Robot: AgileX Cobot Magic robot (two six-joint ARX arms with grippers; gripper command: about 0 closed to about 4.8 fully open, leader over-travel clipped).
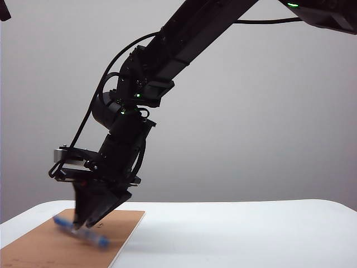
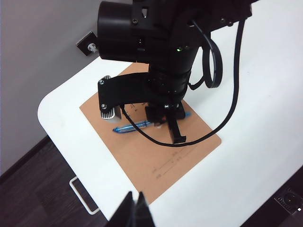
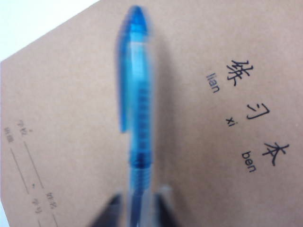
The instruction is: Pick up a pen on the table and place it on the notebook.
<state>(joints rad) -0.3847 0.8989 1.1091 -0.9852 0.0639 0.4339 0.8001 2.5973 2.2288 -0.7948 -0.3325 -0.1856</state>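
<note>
Straddling slim blue pen [image 3: 137,94], right pincer [image 3: 137,208]; left pincer [image 2: 136,210]

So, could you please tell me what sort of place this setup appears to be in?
Probably a robotics lab or test room: a bare white table against a plain grey wall, dark wood-look flooring, and only a notebook and pen beneath the right claw.

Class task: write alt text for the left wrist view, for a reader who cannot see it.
The right gripper reaches down over the notebook on the white table, with the blue pen at its fingertips. The left gripper sits at the picture's edge, away from both.
</note>
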